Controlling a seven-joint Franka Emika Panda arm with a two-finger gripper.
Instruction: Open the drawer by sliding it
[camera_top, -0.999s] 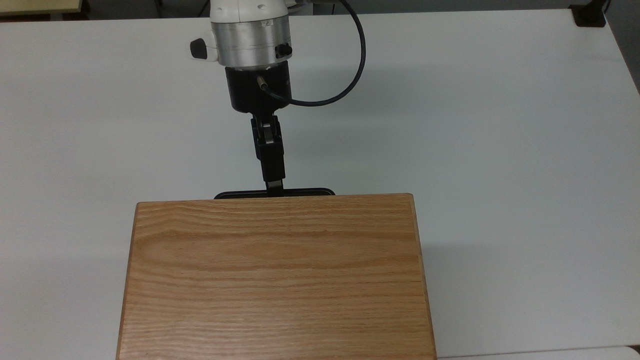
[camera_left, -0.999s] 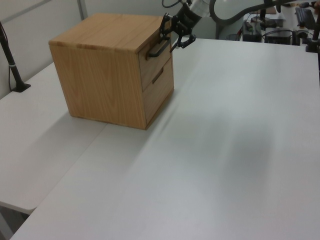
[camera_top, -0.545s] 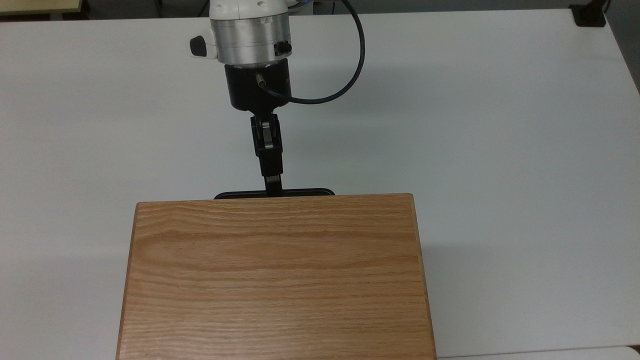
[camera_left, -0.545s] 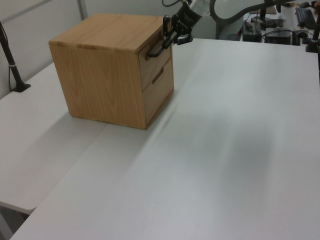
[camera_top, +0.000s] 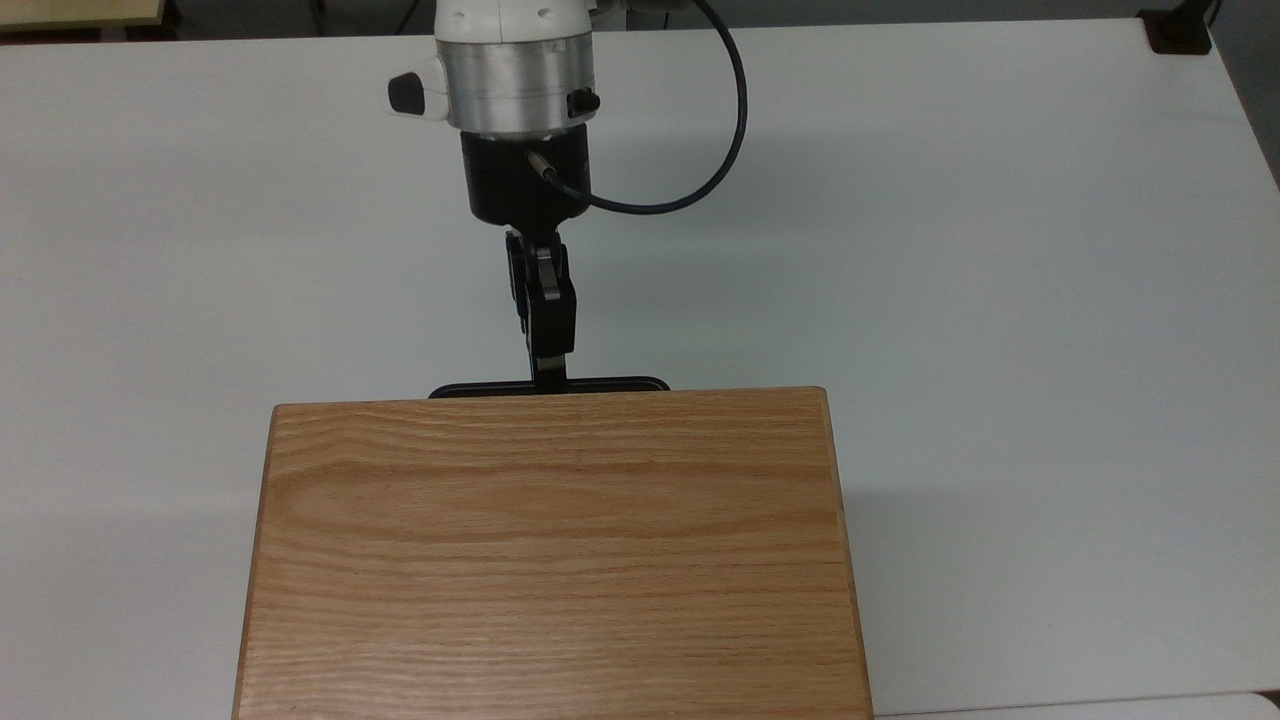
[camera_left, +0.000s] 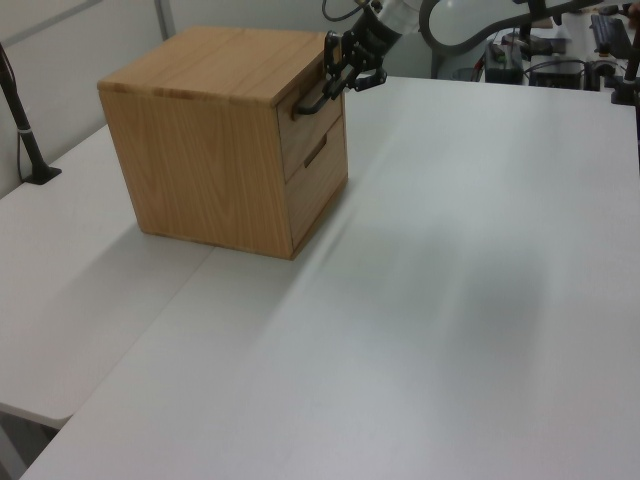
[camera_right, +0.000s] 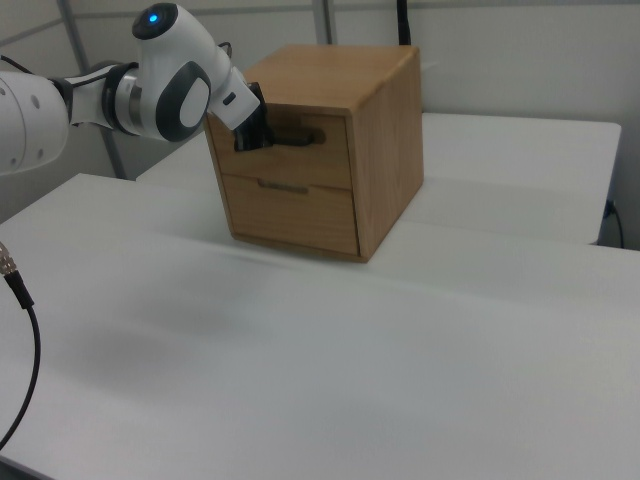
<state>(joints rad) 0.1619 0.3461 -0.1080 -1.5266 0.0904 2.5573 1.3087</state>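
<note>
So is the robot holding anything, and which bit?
Its end effector sits at the middle of the top drawer's black handle; it is gripping it.

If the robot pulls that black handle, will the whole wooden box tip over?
Probably not: the oak cabinet looks blocky and sits flat on the white table. It might slide slightly. The black bar handle, at the gripper, looks stiff.

cabinet (camera_top: 550, 560) cut off at btm, tool (camera_right: 262, 137) tips hidden
</note>
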